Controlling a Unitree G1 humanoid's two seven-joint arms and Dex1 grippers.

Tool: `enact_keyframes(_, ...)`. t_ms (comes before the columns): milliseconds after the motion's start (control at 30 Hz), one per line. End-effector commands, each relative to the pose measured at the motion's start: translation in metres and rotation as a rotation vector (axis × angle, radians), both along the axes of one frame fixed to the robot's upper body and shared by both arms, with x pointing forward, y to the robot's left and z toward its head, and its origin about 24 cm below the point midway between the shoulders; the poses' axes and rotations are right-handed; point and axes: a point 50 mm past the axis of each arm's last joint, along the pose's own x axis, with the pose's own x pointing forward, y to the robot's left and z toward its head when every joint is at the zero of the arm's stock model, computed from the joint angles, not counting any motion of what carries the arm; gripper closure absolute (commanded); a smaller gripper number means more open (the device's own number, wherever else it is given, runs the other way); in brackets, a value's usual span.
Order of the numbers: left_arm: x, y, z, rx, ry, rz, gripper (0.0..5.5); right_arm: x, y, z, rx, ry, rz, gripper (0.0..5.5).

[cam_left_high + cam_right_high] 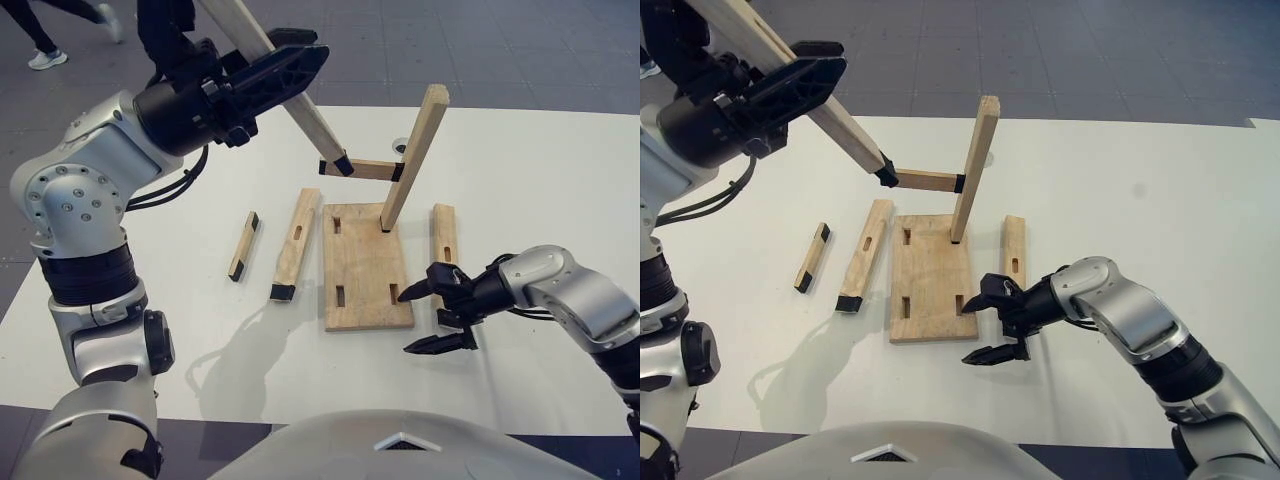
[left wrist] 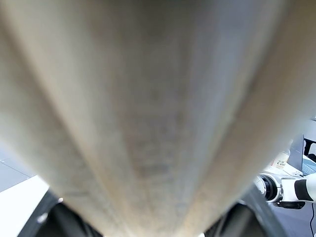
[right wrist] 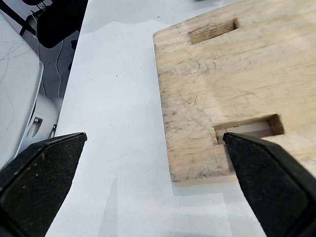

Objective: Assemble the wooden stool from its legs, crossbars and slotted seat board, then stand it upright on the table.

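Left eye view is showing the left end effector (image 1: pixel 285 70) gripping a raised leg (image 1: pixel 300 100) high over the counter (image 1: pixel 540 180), tilted, with its dark-capped lower end in front of a crossbar (image 1: pixel 370 170). That crossbar is running across to a standing leg (image 1: pixel 415 160), which is leaning a little with its foot at the far right slot of the seat board (image 1: pixel 365 270). The seat board is lying flat near the middle of the counter. A third leg (image 1: pixel 296 243) is lying just beside its left edge, a loose crossbar (image 1: pixel 244 245) is resting a little farther left, and a fourth leg (image 1: pixel 444 235) is lying along the right edge. The right end effector (image 1: pixel 405 322) is hovering low at the near right corner of the board with its fingers spread wide and holding nothing. In the right wrist view one finger (image 3: pixel 266 173) is sitting close to the nearest slot, while the other finger (image 3: pixel 39 168) is hanging over bare counter. Judging by this, the task is looking less than half done. One leg is appearing seated and joined to a crossbar, but not to the leg in hand, which is not yet in its slot. Two legs and one crossbar are waiting untouched. After they are fitted, the stool is needing to be turned over onto its feet
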Motion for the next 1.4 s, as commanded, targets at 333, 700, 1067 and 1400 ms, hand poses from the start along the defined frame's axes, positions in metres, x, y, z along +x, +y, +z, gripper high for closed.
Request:
enact_keyframes(333,-0.005,0.004,0.000,0.005,-0.019,0.019,3.45,-0.001,-0.022,-0.012,-0.157,-0.043,0.054,0.40)
enact_keyframes(700,-0.012,0.010,-0.007,0.023,-0.026,0.038,3.45,0.004,-0.064,-0.003,-0.287,-0.043,0.056,0.40)
enact_keyframes(1067,-0.021,0.016,-0.044,0.197,0.076,-0.030,3.45,0.025,-0.056,0.009,-0.239,-0.131,0.022,0.40)
enact_keyframes(1400,-0.002,0.016,-0.106,0.267,0.173,0.126,3.45,0.046,-0.043,0.038,-0.166,-0.240,-0.006,0.40)
